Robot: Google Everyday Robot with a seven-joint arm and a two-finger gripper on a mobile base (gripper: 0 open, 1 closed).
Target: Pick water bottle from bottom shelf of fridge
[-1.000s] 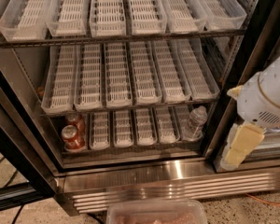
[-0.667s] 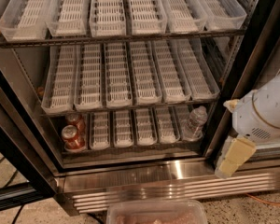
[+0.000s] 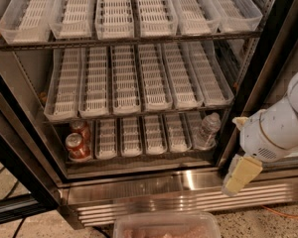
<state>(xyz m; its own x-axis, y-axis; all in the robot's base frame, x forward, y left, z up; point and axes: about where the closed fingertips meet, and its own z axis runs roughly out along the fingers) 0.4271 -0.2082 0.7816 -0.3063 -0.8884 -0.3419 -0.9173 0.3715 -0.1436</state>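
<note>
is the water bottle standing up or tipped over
Upright: the water bottle stands cap-up, far right on the bottom shelf. The gripper hangs outside the fridge, lower right.

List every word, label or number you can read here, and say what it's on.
Readable text: none.
Red cans: markings too blurred to read.
Water bottle, right end of the bottom shelf: no legible label.
Gripper, outside the fridge at lower right: no markings visible.

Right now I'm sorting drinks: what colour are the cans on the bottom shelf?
Red cans, camera view. The gripper hangs outside the fridge, lower right.
</note>
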